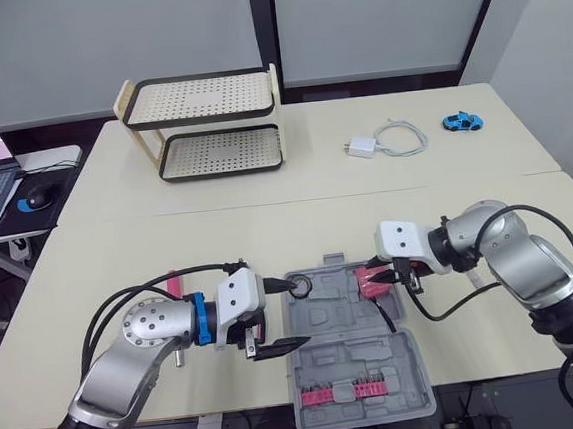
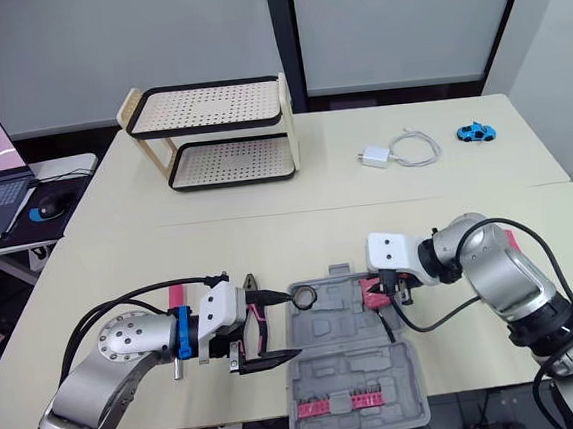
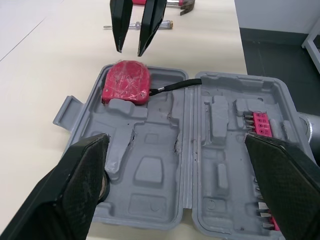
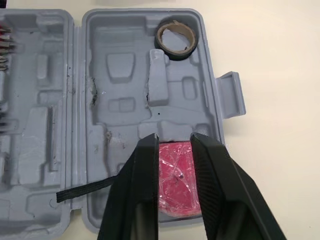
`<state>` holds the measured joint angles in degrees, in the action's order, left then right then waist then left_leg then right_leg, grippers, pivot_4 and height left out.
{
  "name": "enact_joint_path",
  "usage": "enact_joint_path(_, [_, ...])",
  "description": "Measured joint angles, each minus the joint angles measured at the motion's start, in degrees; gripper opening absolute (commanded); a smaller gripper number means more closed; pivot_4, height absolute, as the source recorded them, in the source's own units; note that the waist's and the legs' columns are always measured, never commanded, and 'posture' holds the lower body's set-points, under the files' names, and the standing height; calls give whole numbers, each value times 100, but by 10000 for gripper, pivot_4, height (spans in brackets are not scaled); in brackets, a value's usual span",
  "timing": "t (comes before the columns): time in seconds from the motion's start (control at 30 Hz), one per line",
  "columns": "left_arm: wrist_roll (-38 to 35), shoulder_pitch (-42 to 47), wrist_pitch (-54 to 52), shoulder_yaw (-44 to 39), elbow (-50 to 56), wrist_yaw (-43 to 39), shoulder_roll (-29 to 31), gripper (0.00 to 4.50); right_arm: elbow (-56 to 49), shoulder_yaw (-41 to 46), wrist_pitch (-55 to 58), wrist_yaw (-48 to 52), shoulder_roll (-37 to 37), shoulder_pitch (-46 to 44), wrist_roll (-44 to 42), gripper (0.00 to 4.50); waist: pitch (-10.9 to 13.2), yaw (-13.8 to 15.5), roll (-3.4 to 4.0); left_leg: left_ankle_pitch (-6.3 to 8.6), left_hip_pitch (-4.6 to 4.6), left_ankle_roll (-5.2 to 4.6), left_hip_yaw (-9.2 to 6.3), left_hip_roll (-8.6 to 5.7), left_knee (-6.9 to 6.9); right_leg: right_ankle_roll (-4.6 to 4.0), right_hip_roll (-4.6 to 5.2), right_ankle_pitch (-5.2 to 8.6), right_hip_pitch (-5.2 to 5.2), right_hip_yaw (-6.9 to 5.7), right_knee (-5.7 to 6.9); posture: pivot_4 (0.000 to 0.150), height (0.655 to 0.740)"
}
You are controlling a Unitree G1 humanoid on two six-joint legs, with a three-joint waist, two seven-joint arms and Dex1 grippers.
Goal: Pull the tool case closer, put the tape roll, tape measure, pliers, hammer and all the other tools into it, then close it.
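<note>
Tool case (image 1: 337, 331) lies open at the table's near edge, between your two grippers. In the head view, the tape roll (image 1: 300, 286) and red tape measure (image 1: 373, 281) already sit inside.

In the left wrist view, your left gripper (image 3: 175, 139) is spread wide and empty over the case. A hammer (image 3: 182, 5) and screwdriver (image 3: 134, 25) wait on the table beyond.

In the right wrist view, your right gripper (image 4: 174, 137) hangs just over the tape measure, narrowly parted and gripping nothing.

By my judgement, the remaining tools and closing the case are still to do.
</note>
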<state>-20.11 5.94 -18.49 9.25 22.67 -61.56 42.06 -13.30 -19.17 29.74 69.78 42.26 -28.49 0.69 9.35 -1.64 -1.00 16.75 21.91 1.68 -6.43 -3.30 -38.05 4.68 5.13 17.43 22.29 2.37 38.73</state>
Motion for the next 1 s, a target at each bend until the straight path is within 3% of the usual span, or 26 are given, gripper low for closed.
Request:
enact_joint_path(0.4, [-8, 127, -13, 1, -33, -48, -54, 45000, 450, 574, -988, -1139, -487, 1125, -229, 10030, 0, -2, 0, 0, -5, -1, 1, 1, 0, 0, -3, 0, -1, 2, 9, 1500, 7400])
enact_joint_path(1.0, [-2, 184, 10, 1, -234, -211, -76, 45000, 1571, 604, -996, -1612, -982, 1073, -256, 10030, -11, -7, -5, 0, -15, -1, 0, 2, -1, 0, -6, 0, -8, 2, 10, 1500, 7400])
